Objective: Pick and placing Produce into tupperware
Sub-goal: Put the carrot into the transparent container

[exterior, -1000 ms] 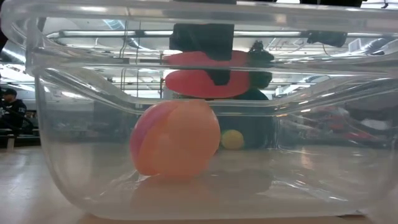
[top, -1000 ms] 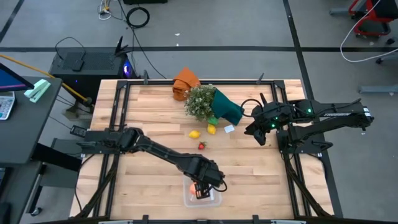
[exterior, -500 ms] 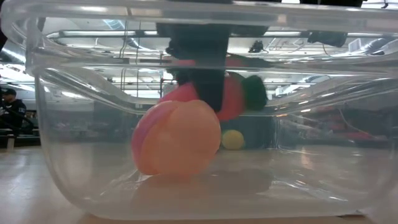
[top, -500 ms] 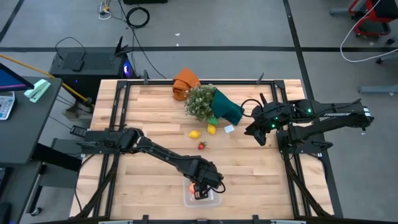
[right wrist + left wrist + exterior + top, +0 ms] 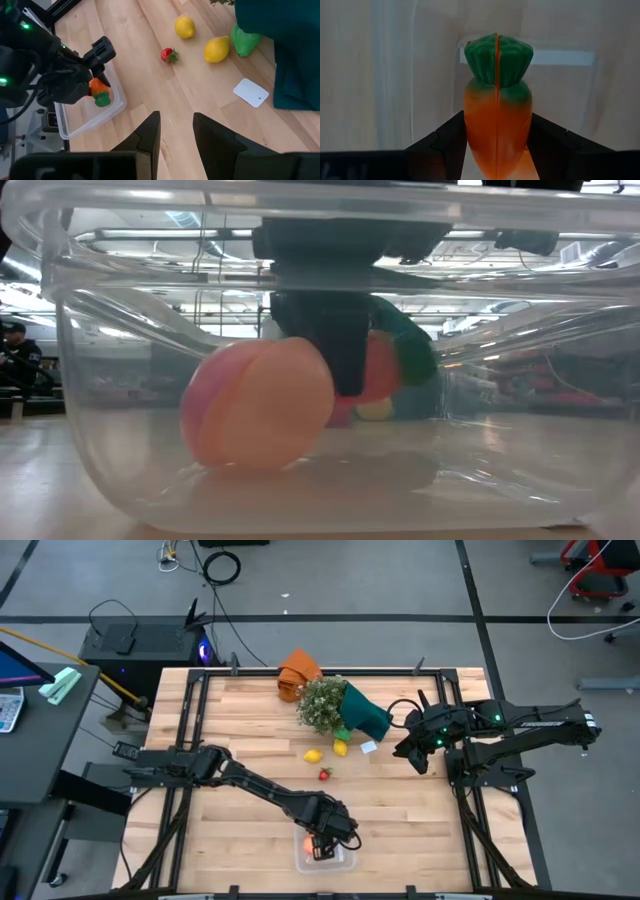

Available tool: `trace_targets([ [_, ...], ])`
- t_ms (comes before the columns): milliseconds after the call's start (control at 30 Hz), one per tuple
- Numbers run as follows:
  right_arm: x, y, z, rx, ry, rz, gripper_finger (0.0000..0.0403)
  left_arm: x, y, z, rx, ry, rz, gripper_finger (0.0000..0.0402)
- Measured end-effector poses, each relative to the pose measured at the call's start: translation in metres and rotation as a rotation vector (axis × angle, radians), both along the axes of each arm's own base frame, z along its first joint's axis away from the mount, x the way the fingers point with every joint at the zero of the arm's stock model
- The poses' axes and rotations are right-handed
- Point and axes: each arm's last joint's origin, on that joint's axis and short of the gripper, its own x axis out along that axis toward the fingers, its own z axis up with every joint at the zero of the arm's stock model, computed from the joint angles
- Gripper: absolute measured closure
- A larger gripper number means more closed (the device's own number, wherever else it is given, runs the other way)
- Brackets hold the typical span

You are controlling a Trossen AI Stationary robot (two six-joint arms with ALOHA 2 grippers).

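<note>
Carrot, orange with green top, sits clenched in the left gripper inside the tupperware walls beside the peach; right gripper, parted, hangs over bare table.

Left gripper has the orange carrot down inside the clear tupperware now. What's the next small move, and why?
Probably open the left gripper and let go: the green-topped orange carrot hangs low inside the clear plastic tupperware, beside the pink-orange peach, so it has little way to fall.

An orange cloth lies beside a bushy plant in teal wrap; a white card sits nearby.
</note>
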Motion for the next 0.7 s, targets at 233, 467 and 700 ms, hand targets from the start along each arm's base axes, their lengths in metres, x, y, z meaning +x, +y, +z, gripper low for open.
trace_targets([
  [233, 0.0000, 0.0000, 0.0000, 0.001, 0.000, -0.001, 0.0318, 0.0007, 0.0001, -0.0003, -0.001, -0.004, 0.000, 0.0216],
  [467, 0.0000, 0.0000, 0.0000, 0.002, 0.000, -0.002, 0.0318, 0.0026, -0.0003, 0.0002, -0.009, -0.022, 0.001, 0.0191],
  [700, 0.0000, -0.0001, 0.0000, 0.002, 0.000, -0.002, 0.0318, 0.0027, -0.0003, 0.0002, -0.010, -0.024, 0.001, 0.0181],
])
